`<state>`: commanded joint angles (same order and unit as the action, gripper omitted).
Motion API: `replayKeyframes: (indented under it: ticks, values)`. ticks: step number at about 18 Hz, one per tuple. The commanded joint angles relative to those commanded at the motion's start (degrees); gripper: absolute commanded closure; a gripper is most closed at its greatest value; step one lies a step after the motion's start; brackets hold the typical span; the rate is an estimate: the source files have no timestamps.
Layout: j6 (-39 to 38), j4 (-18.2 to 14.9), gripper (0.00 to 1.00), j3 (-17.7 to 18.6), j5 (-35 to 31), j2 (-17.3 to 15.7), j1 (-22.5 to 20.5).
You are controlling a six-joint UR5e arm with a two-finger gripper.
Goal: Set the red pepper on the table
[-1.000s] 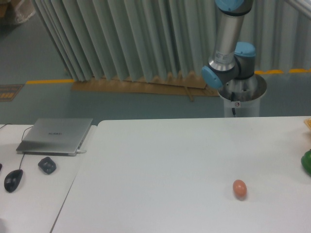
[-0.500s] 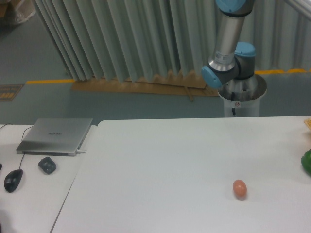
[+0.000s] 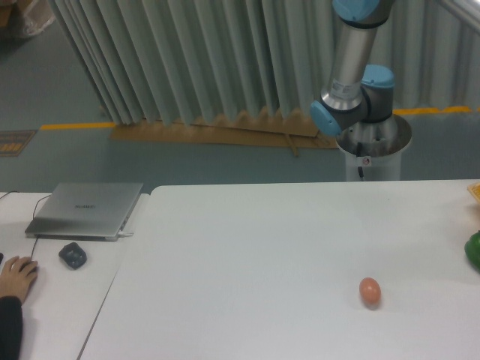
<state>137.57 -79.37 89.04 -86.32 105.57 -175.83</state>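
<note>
The red pepper is out of view. The large white table [image 3: 255,255] fills the lower middle and right of the camera view. Only the arm's lower links [image 3: 352,82] show, rising from the base behind the table's far right edge and leaving the frame at the top. The gripper itself is not in view.
An orange-brown egg-shaped object [image 3: 370,291] lies on the table at the right. A glossy green vegetable [image 3: 474,250] pokes in at the right edge. On the narrower desk at left sit a closed laptop [image 3: 86,210], a dark small object [image 3: 73,255], and a person's hand [image 3: 16,276] over the mouse.
A person's hand has come in from the lower left and now covers the mouse on the desk. The arm has moved slightly; the egg-shaped object has not moved.
</note>
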Motion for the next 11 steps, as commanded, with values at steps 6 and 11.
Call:
replayKeyframes:
  ticks: [6, 11]
  values:
    - [-53.71, 0.44, 0.0, 0.87, 5.64, -0.27, -5.58]
    - [-95.25, 9.23, 0.0, 1.39, 5.73, 1.05, -1.27]
